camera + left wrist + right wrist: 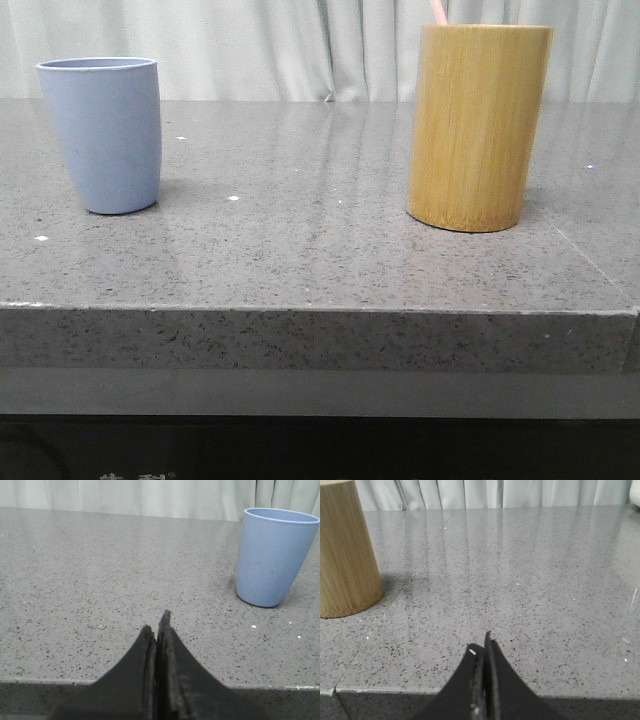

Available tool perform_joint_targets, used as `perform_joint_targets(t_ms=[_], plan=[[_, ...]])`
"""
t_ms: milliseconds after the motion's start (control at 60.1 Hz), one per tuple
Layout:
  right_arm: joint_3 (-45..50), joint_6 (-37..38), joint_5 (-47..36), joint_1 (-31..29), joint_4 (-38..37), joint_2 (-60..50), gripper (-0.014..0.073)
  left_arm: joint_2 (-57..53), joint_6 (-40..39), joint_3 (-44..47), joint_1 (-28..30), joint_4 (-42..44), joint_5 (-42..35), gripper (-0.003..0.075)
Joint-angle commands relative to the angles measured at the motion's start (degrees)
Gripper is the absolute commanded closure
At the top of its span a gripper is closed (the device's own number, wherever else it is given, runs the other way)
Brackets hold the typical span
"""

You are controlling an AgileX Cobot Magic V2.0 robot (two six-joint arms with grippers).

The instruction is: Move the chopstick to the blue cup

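The blue cup (103, 133) stands upright on the left of the grey stone table (320, 250); the left wrist view also shows the blue cup (272, 556). A pale pink chopstick tip (438, 12) pokes out of the yellow-brown bamboo cylinder (478, 126) on the right; the rest of it is hidden inside. My left gripper (157, 622) is shut and empty, low by the table's front edge, apart from the cup. My right gripper (481, 646) is shut and empty too, at the front edge, away from the bamboo cylinder (346, 550). Neither gripper appears in the front view.
White curtains (300, 45) hang behind the table. The table's front edge (320, 312) runs across the front view. A seam (590, 262) crosses the table surface at the right.
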Motion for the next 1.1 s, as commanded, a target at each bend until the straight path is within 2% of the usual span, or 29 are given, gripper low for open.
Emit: perform_joint_targets(t_ms=[0,366,516,616,699,799,965,1081], plan=[[-0.3,-0.34,-4.42,-0.3,-0.19,-1.18,0.0716,-1.45,-0.6,0.45,0.15,-0.48,-4.84,0.0739],[-0.31,-0.34,-5.4,-0.3,0.81,-1.18,0.0716,-1.45,-0.6,0.45,0.15,-0.48,-5.87,0.0739],[-1.15,-0.34,-9.64,-0.3,0.87,-1.18,0.0716,-1.45,-0.6,0.18,0.15,-0.48,-13.56,0.0739],[-5.48,-0.34,-9.96,-0.3,0.87,-1.18,0.0716,-1.45,-0.6,-2.39,0.15,-0.48,-17.24,0.0739],[-10.59,-0.34,-8.47,-0.3,0.82,-1.04,0.0716,-1.05,-0.6,-7.78,0.15,-0.48,-14.85,0.0739],[-18.76,-0.34,-2.63,-0.3,0.82,1.18,0.0716,1.18,-0.6,-16.03,0.15,0.03,-9.02,0.0739],[-33.79,-0.34,7.95,-0.3,0.82,12.29,0.0716,11.45,-0.6,-29.88,0.15,0.09,1.29,0.0739],[-41.28,-0.34,11.86,-0.3,0.82,20.19,0.0716,19.66,-0.6,-35.9,0.15,0.09,5.73,0.0739]])
